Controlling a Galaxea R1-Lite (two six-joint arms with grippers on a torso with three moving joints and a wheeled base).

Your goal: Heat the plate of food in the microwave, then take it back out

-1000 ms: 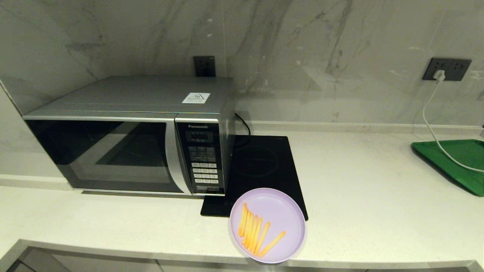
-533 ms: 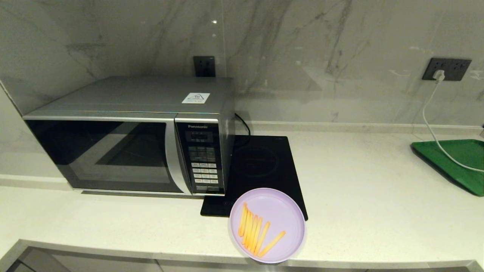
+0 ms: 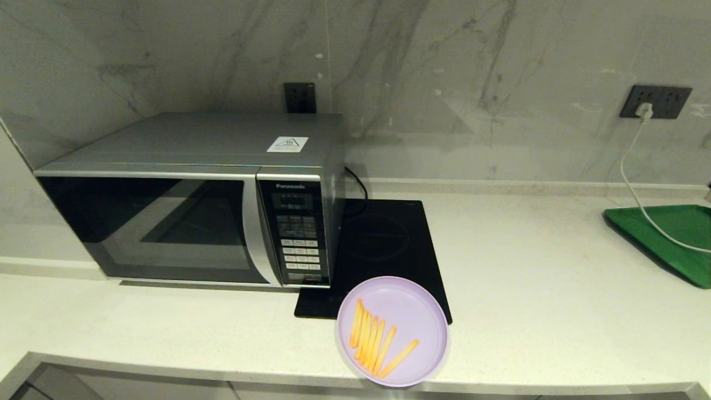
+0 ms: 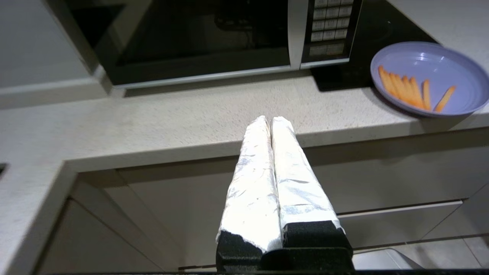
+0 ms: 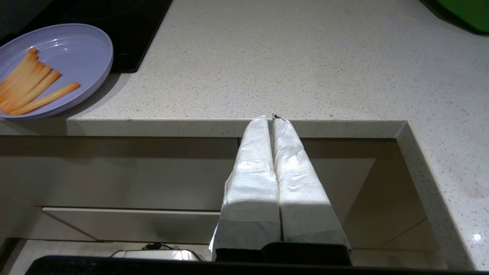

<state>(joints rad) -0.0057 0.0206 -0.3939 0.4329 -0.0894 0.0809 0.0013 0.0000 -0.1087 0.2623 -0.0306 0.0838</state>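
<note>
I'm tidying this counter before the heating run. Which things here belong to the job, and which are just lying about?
Belongs to the job:
- plate of food, at the counter's front edge
- microwave, door closed
- left gripper and right gripper, both shut, holding nothing, below the counter edge

Just lying about:
- black cooktop
- green tray
- white cable

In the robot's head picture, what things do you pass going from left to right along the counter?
microwave → black cooktop → green tray. The plate of fries overlaps the cooktop, so it is left out.
</note>
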